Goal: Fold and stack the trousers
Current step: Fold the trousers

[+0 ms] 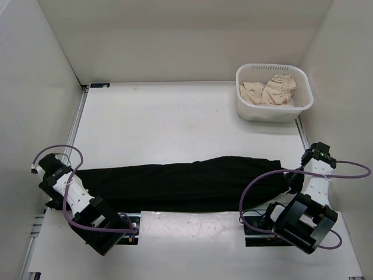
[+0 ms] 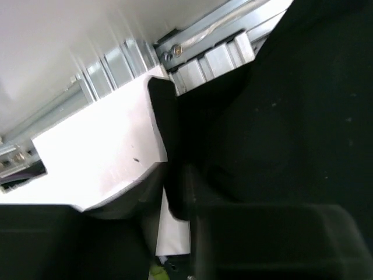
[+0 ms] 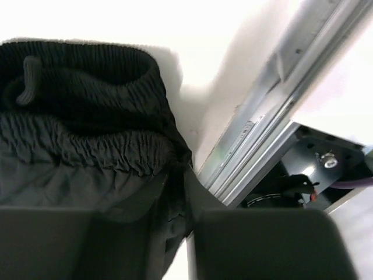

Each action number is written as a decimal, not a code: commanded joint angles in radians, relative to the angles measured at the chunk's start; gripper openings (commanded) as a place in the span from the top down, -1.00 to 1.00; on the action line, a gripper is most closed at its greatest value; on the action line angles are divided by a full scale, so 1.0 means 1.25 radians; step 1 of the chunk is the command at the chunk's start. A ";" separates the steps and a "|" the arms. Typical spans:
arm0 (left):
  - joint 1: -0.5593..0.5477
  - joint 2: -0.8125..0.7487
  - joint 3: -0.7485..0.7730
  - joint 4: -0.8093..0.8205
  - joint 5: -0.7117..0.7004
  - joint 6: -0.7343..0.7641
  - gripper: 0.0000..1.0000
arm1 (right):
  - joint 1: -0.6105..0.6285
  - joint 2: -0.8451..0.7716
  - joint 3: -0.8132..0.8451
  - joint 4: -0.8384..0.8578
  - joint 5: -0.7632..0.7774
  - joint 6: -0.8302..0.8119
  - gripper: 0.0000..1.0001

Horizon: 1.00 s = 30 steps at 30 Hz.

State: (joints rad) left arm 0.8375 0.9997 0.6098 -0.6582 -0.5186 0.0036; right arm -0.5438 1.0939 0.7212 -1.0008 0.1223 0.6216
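Note:
The black trousers (image 1: 180, 184) lie stretched in a long band across the near part of the white table (image 1: 175, 122). My left gripper (image 1: 69, 178) sits at their left end. In the left wrist view a raised fold of the trousers (image 2: 280, 146) runs between the tips of my left gripper (image 2: 175, 198), which are slightly open. My right gripper (image 1: 293, 177) is at the right end. There the gathered elastic waistband (image 3: 87, 76) of the trousers (image 3: 76, 134) shows, and black cloth fills the narrow gap of my right gripper (image 3: 180, 198).
A white basket (image 1: 274, 111) holding crumpled beige cloth (image 1: 271, 90) stands at the back right. White walls close in the table on three sides. Aluminium rails (image 3: 274, 116) run along the table's sides, close to both grippers.

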 commanded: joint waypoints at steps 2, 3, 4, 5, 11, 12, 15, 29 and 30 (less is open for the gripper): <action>0.016 -0.002 -0.019 0.006 -0.028 -0.003 0.05 | -0.007 -0.001 0.021 -0.020 0.096 0.014 -0.34; 0.016 -0.002 -0.019 -0.001 -0.028 -0.003 -0.36 | -0.007 -0.001 0.029 -0.030 0.096 0.014 -0.54; 0.016 -0.002 -0.008 -0.012 -0.020 -0.003 -0.49 | -0.007 0.006 0.040 -0.037 0.096 0.014 -0.67; 0.016 -0.002 0.025 -0.039 -0.005 -0.003 -0.56 | -0.007 0.006 0.068 -0.046 0.096 0.014 -0.67; 0.016 0.070 0.209 -0.184 0.039 -0.003 -0.69 | 0.019 0.013 0.184 -0.085 0.105 0.022 -0.69; 0.016 0.084 0.234 -0.206 0.039 -0.003 -0.69 | 0.031 0.013 0.195 -0.085 0.097 0.022 -0.69; -0.004 0.128 0.301 -0.251 0.052 -0.003 -0.67 | 0.138 0.013 0.241 -0.085 0.120 0.029 -0.62; -0.352 0.329 0.019 -0.057 -0.059 -0.003 -0.28 | 0.563 0.224 0.055 0.236 -0.020 0.162 0.79; -0.363 0.349 0.019 -0.044 -0.059 -0.003 -0.28 | 0.555 0.255 0.062 0.236 -0.020 0.162 0.82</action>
State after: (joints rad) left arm 0.4133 1.4162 0.6346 -0.8593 -0.5385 0.0109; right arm 0.1543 1.3460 0.7956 -0.7975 0.1207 0.7757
